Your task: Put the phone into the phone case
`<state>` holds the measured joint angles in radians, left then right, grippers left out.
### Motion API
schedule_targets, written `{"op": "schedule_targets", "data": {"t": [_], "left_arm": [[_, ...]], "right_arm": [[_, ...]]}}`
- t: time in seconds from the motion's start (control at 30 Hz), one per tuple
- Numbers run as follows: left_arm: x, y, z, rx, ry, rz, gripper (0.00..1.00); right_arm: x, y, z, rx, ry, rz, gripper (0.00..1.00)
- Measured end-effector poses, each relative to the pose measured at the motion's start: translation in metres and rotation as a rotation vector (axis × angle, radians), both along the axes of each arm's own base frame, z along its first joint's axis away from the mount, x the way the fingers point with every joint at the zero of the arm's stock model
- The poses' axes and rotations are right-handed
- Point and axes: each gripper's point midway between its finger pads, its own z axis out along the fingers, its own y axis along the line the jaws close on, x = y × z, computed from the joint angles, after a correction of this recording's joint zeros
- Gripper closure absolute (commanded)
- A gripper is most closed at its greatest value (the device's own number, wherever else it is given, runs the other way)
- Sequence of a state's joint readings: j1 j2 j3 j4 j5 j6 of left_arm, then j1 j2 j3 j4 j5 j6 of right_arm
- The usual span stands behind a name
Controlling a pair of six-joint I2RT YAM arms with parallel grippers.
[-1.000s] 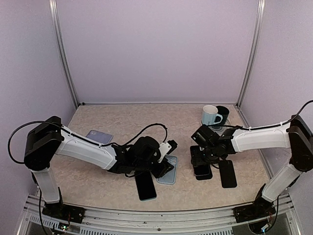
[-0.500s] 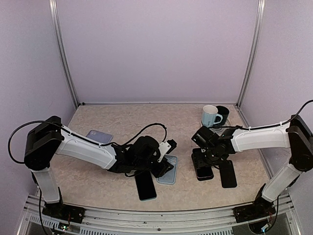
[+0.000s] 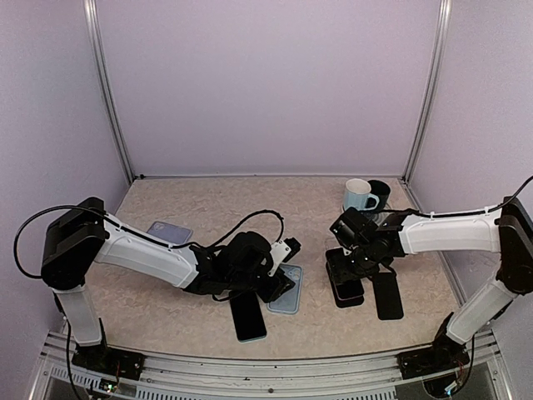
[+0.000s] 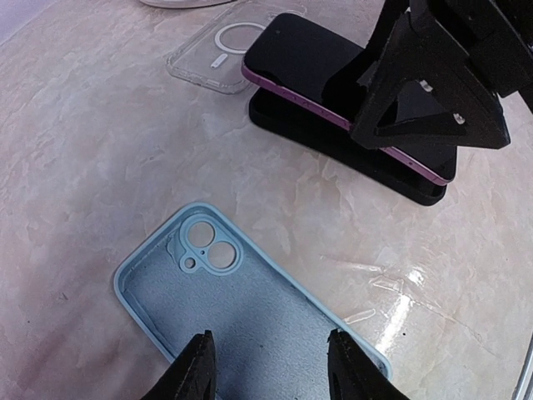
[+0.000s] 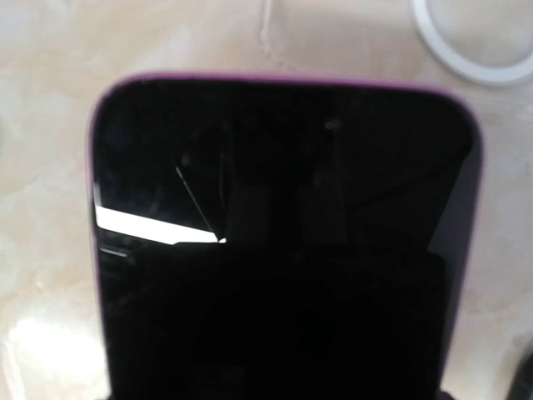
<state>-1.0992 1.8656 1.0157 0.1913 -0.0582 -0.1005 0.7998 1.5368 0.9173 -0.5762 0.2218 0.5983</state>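
A light blue phone case [image 4: 250, 321] lies open side up on the table, camera cutout at its far end; it also shows in the top view [image 3: 288, 296]. My left gripper [image 4: 272, 371] is open just above its near end, one finger toward each long edge, and shows in the top view [image 3: 277, 286]. A purple-edged phone [image 5: 283, 233] with a dark screen fills the right wrist view. My right gripper [image 3: 347, 265] is shut on it and holds it tilted over a black slab [image 4: 333, 137]. The phone also shows in the left wrist view [image 4: 321, 71].
A black phone [image 3: 247, 317] lies near the front, left of the blue case. A second blue case [image 3: 169, 232] lies at the left. A clear case [image 4: 218, 46] lies beyond the purple phone. A dark slab [image 3: 388, 296] lies right of it. Two mugs [image 3: 360, 197] stand at the back right.
My right gripper has shifted a little to the right and back with the purple phone. The left arm and the blue case have not moved.
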Motion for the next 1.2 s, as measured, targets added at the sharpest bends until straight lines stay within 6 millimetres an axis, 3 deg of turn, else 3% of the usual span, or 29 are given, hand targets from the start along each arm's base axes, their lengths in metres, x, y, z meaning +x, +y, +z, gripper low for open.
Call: {"op": "schedule_targets", "data": {"t": [0.2,0.37,0.47,0.6,0.63,0.73,0.77,1.07,1.2], "left_arm": [[0.0,0.0,0.0,0.001,0.0,0.001,0.54],[0.0,0.001,0.0,0.002,0.0,0.002,0.54],[0.001,0.001,0.0,0.002,0.0,0.003,0.54],[0.001,0.001,0.0,0.002,0.0,0.003,0.54],[0.001,0.001,0.0,0.002,0.0,0.003,0.54],[0.002,0.001,0.0,0.002,0.0,0.006,0.54],[0.002,0.002,0.0,0.002,0.0,0.006,0.54],[0.003,0.002,0.0,0.002,0.0,0.007,0.53],[0.003,0.002,-0.001,0.002,0.0,0.007,0.53]], "right_arm": [[0.0,-0.001,-0.008,0.008,0.009,-0.008,0.87],[-0.004,-0.008,-0.026,-0.004,0.026,-0.031,0.86],[-0.003,-0.009,-0.029,0.006,0.02,-0.038,0.82],[-0.003,-0.008,-0.029,0.013,0.024,-0.041,0.63],[-0.003,-0.008,-0.029,0.015,0.025,-0.042,0.53],[-0.003,-0.008,-0.028,0.021,0.035,-0.052,0.13],[-0.003,-0.007,-0.028,0.021,0.043,-0.059,0.04],[-0.002,-0.007,-0.017,-0.005,0.104,-0.139,0.01],[-0.009,-0.008,-0.022,0.008,0.136,-0.159,0.01]]}}
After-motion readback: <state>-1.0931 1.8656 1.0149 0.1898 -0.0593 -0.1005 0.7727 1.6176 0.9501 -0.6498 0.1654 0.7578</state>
